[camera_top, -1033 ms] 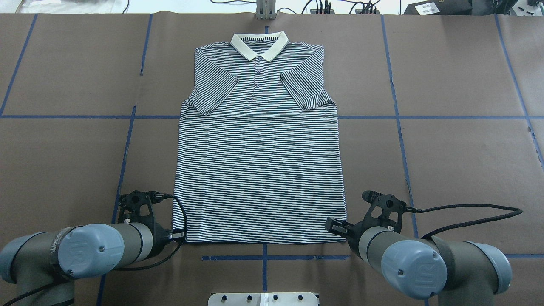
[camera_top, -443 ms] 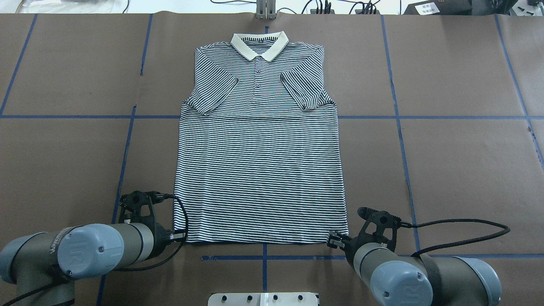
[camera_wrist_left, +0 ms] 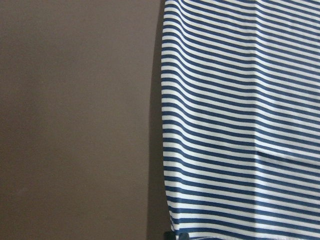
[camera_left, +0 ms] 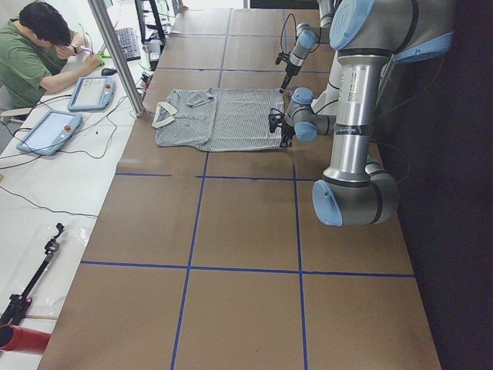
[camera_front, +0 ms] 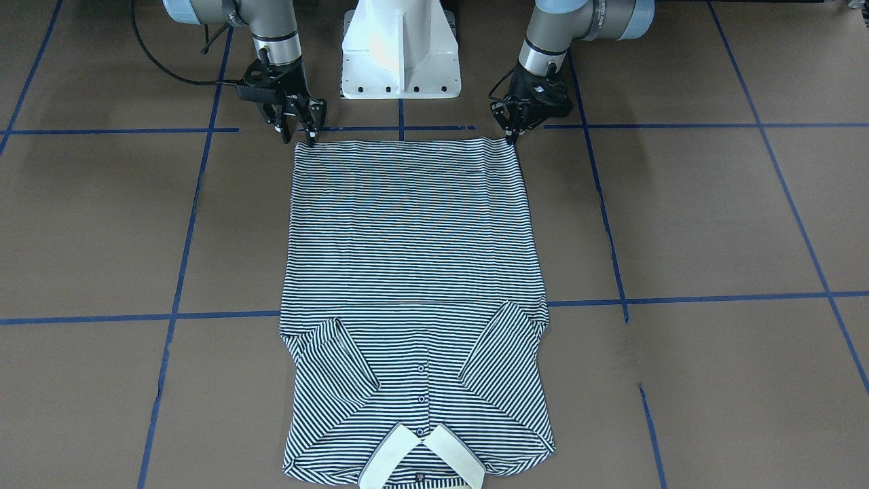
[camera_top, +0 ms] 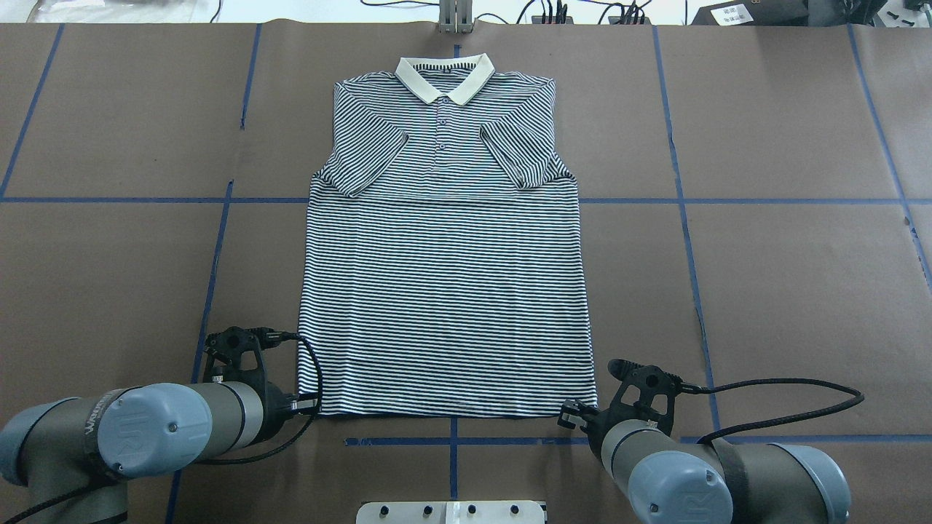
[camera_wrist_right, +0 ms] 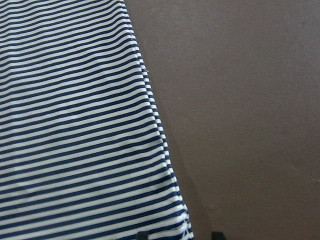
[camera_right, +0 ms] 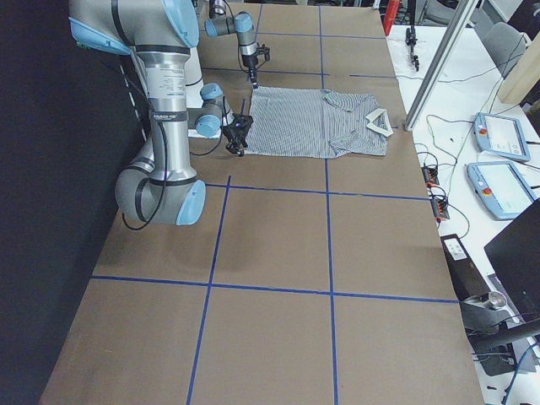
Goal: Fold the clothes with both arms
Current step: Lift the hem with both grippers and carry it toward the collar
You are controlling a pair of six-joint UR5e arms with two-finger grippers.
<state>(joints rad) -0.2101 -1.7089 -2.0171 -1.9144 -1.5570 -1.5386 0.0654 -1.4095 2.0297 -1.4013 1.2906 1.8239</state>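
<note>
The striped polo shirt (camera_top: 444, 291) lies flat on the brown table, face up, both sleeves folded in, cream collar (camera_top: 444, 76) at the far side. My left gripper (camera_top: 312, 402) is at the near left hem corner; its fingertips are together on the corner in the front view (camera_front: 511, 139) and the left wrist view (camera_wrist_left: 175, 235). My right gripper (camera_top: 571, 416) is at the near right hem corner. Its fingers stand apart in the front view (camera_front: 299, 139). In the right wrist view the tips straddle the corner of the shirt (camera_wrist_right: 75, 125).
The white pedestal base (camera_front: 400, 47) stands between the arms, just behind the hem. Blue tape lines (camera_top: 684, 218) cross the table. A metal bracket (camera_top: 455, 18) sits beyond the collar. An operator (camera_left: 38, 54) and control tablets (camera_left: 50, 131) are at a side bench.
My right gripper has moved back toward the robot and in to the shirt's near right hem corner. My left arm and the shirt have not moved.
</note>
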